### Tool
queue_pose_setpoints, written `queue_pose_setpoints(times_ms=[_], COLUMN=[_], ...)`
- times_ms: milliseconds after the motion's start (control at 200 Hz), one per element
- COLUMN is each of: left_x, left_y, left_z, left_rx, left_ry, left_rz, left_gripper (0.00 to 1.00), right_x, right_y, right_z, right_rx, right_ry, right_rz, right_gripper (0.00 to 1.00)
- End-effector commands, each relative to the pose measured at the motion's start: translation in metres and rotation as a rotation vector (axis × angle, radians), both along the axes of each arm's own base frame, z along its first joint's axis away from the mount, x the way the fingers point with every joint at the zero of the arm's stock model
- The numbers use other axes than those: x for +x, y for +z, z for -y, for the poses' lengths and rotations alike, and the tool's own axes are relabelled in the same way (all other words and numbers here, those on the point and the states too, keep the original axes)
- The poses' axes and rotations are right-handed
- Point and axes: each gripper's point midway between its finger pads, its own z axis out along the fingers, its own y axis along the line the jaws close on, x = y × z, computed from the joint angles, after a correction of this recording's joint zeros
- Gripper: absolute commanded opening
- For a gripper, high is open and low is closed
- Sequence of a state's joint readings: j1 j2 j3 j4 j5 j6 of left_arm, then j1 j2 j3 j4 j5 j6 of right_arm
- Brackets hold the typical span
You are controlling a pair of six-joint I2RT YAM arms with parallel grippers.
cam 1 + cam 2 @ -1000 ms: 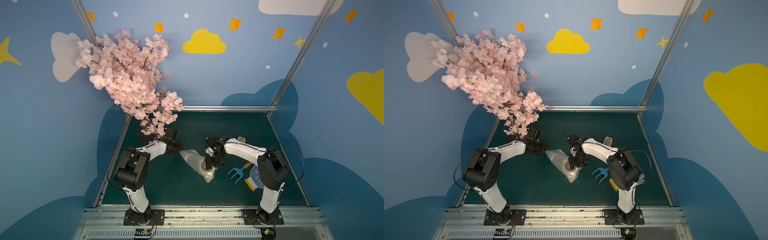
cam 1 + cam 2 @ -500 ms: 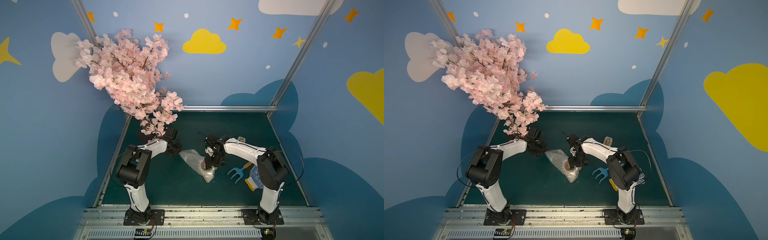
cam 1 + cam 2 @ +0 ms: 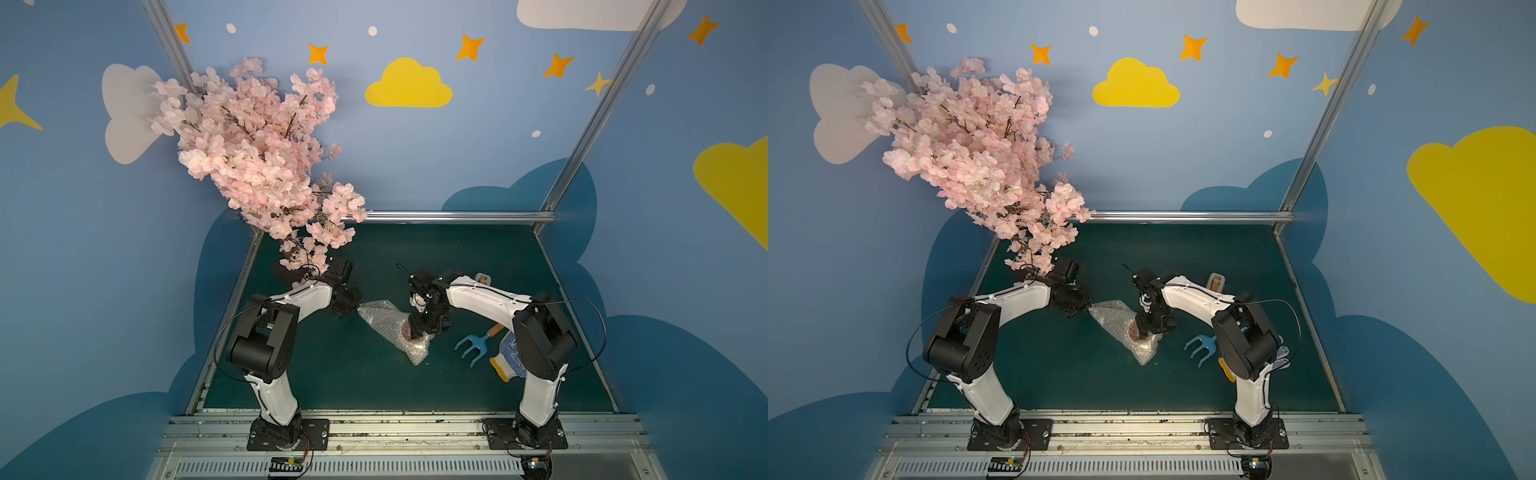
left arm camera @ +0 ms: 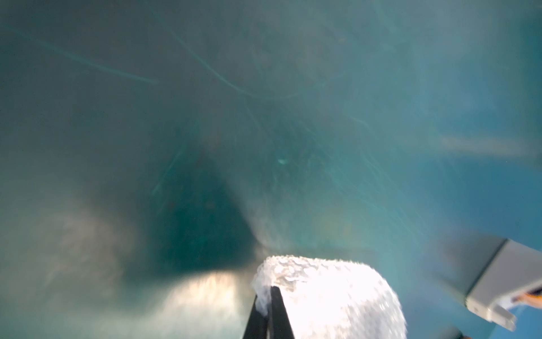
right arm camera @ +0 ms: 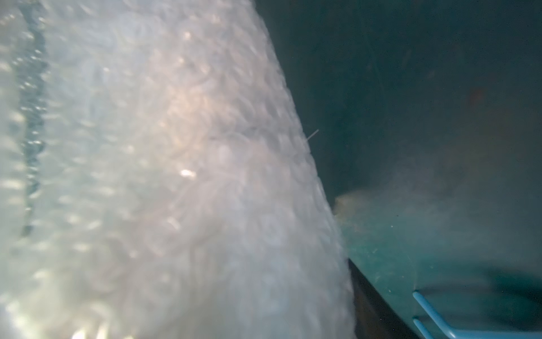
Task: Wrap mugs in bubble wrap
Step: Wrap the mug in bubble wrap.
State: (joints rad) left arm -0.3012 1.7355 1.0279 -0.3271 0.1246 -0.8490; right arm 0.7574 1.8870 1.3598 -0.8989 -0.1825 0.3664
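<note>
Where the green bench lies nearest the arm bases, a blue garden fork and a dotted knit glove are seen beside the right arm. Mid-bench, the bubble wrap is bundled around the mug, whose red shows through just under the right hand; whether that hand is spread or gripping cannot be told. One corner of the wrap is pinched by the left hand, its fingers pressed together. Farther back, a tape dispenser and a pink blossom tree are found.
</note>
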Motion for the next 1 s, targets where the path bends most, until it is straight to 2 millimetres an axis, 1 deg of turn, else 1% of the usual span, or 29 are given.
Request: queue_pose_setpoints(times_ms=[0, 245, 270, 360, 426, 561, 611, 716, 891, 991], left_x=[-0.003, -0.023, -0.027, -0.034, -0.037, -0.040, -0.041, -0.048, -0.066, -0.075], left_y=[0.031, 0.085, 0.092, 0.113, 0.130, 0.157, 0.162, 0.165, 0.157, 0.148], left_z=[0.007, 0.026, 0.032, 0.041, 0.046, 0.059, 0.064, 0.081, 0.105, 0.116], left_rx=[-0.051, -0.157, -0.186, -0.224, -0.246, -0.296, -0.304, -0.319, -0.343, -0.369], left_ry=[-0.048, -0.122, -0.143, -0.179, -0.199, -0.246, -0.265, -0.311, -0.363, -0.370], left_rz=[0.090, 0.259, 0.274, 0.330, 0.369, 0.428, 0.436, 0.437, 0.417, 0.399], left_gripper=[0.04, 0.04, 0.04, 0.04, 0.04, 0.04, 0.04, 0.04, 0.04, 0.04], right_x=[-0.001, 0.007, 0.009, 0.014, 0.019, 0.030, 0.034, 0.041, 0.046, 0.045], right_y=[-0.007, -0.007, -0.007, -0.009, -0.010, -0.013, -0.013, -0.011, -0.006, -0.002], right_z=[0.000, -0.008, -0.009, -0.012, -0.016, -0.023, -0.027, -0.035, -0.045, -0.049], right_rx=[-0.035, -0.001, 0.003, 0.014, 0.025, 0.037, 0.043, 0.063, 0.102, 0.142], right_ry=[0.005, -0.009, -0.011, -0.022, -0.029, -0.048, -0.054, -0.064, -0.074, -0.082], right_rz=[-0.006, 0.016, 0.021, 0.038, 0.051, 0.072, 0.077, 0.084, 0.086, 0.076], right_gripper=[0.62, 0.62, 0.62, 0.61, 0.61, 0.60, 0.60, 0.60, 0.60, 0.60])
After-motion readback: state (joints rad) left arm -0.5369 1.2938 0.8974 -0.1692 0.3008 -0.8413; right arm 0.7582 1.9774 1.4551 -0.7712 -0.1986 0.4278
